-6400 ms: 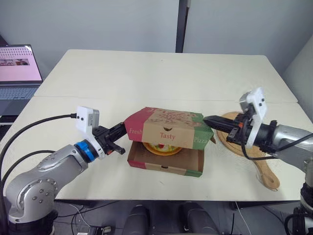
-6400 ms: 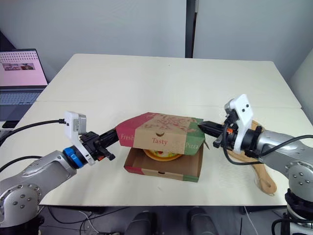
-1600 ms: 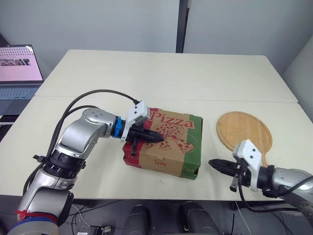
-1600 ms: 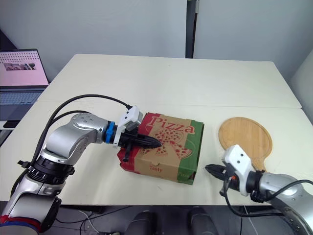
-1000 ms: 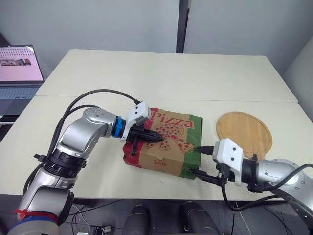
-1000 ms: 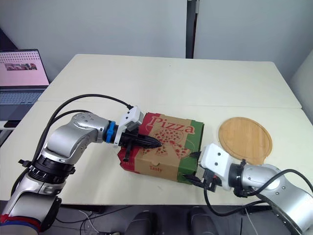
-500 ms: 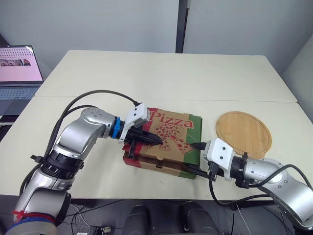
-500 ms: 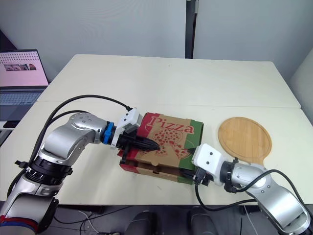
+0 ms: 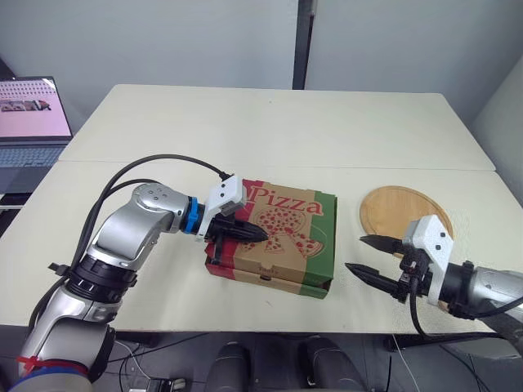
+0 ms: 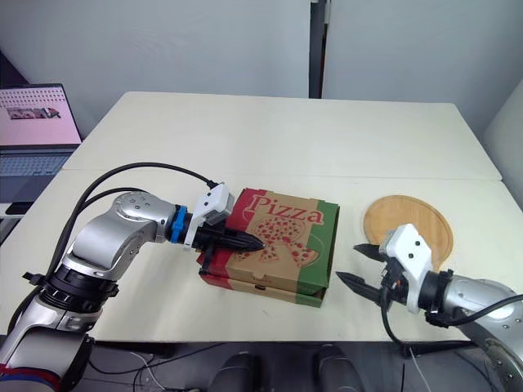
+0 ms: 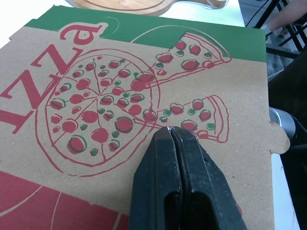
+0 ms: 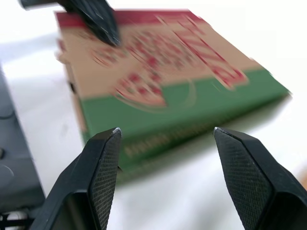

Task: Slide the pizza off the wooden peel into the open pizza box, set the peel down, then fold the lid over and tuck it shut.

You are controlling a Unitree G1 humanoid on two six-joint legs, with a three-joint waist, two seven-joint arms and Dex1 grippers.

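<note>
Looking down from the head views, the pizza box (image 9: 282,237) sits closed near the front edge of the pale surface (image 9: 270,131), its printed lid flat and the front flap down. The left pincer (image 9: 260,233) reaches in from the box's left side with both fingers pressed together, holding nothing, the tips lying on the lid's pizza drawing. The right pincer (image 9: 354,252) hovers just right of the box and apart from it, spread wide and empty, with its fingers pointing toward the box's green side. The wooden peel (image 9: 396,211) lies flat on the surface to the right of the box, its near part hidden behind the right arm. A laptop (image 9: 29,114) stands open off the surface's far left.

From the left wrist, the two black fingers (image 11: 158,191) meet with no gap, tips on the brown lid beside a drawn slice; the peel's edge (image 11: 139,4) shows beyond the box.

From the right wrist, the two fingers (image 12: 100,163) stand far apart, framing the box's green side, with the left pincer's tip (image 12: 98,19) resting on the lid beyond.
</note>
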